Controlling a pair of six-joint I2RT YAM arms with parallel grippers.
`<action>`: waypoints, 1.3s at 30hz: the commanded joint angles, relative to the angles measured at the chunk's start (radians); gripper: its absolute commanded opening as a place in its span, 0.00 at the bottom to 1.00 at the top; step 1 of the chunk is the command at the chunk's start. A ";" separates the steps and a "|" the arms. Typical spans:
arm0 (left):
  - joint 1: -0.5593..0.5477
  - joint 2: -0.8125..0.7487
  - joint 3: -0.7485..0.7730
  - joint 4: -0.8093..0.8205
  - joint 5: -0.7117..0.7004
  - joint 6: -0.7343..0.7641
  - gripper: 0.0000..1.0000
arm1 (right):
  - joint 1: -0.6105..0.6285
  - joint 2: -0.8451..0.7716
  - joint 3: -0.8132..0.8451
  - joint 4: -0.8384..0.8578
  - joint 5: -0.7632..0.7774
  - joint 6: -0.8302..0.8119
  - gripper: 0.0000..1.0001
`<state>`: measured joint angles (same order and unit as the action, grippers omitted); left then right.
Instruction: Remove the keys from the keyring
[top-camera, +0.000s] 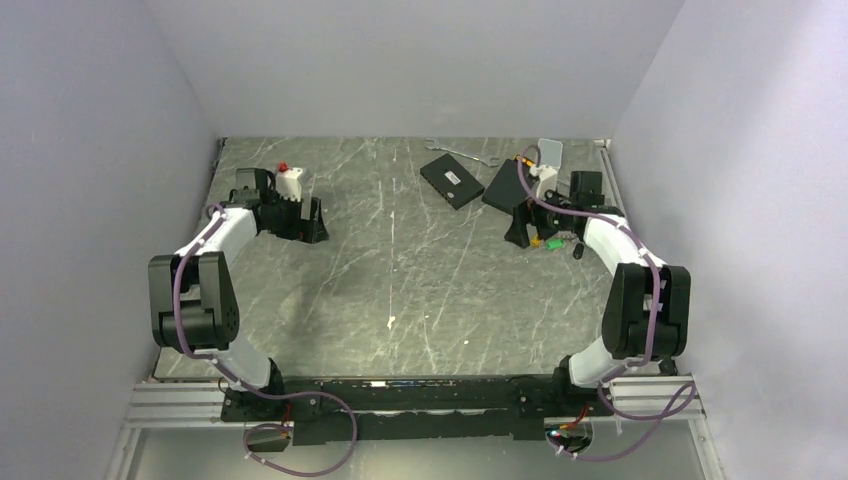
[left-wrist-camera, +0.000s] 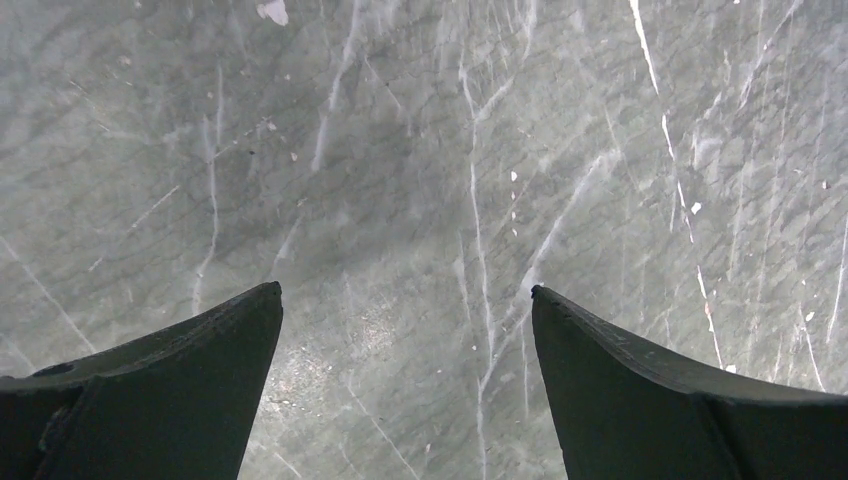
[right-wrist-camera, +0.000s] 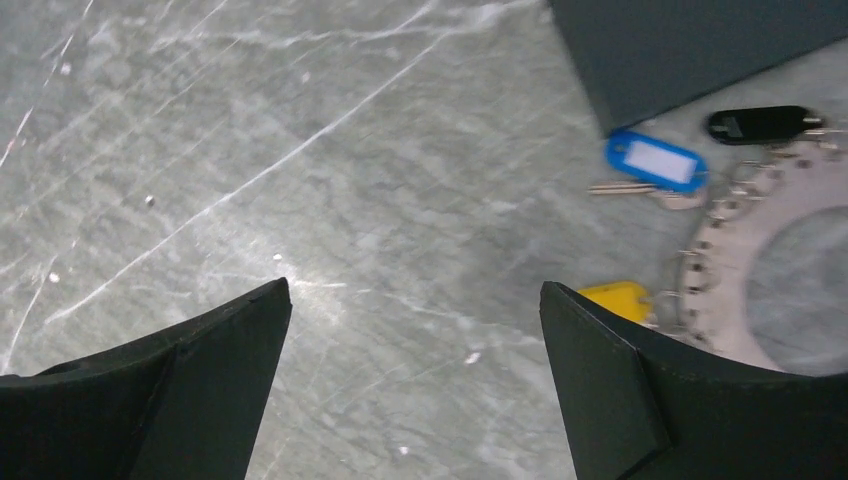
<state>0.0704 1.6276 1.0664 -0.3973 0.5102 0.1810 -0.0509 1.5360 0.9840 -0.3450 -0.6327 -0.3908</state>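
The right gripper (right-wrist-camera: 415, 290) is held open left of the coloured plastic-headed keys (right-wrist-camera: 655, 162), whose seemingly pale metal keyring (right-wrist-camera: 720, 250) could be shoved aside rather than caught on closing.

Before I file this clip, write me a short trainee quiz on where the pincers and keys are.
1. True or false: the right pincer is shut on a key.
2. In the right wrist view, which lies closest to one of that pincer's fingers? A blue key, B black key, C yellow key.
3. Fill in: the left pincer is open over nothing but bare ____.

Key
1. False: its jaws stand apart with nothing between them.
2. C.
3. table.
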 joint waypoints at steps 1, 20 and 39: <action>0.001 -0.067 0.011 0.037 0.021 0.006 1.00 | -0.107 0.050 0.149 -0.049 -0.049 0.012 1.00; 0.002 -0.080 0.012 0.032 0.052 0.002 0.99 | -0.267 0.558 0.823 -0.418 0.255 -0.164 0.88; 0.001 -0.074 0.012 0.024 0.070 0.017 0.99 | -0.275 0.724 0.926 -0.382 0.335 -0.166 0.71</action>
<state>0.0704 1.5917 1.0664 -0.3836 0.5564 0.1825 -0.3168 2.2612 1.8931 -0.7372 -0.3367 -0.5591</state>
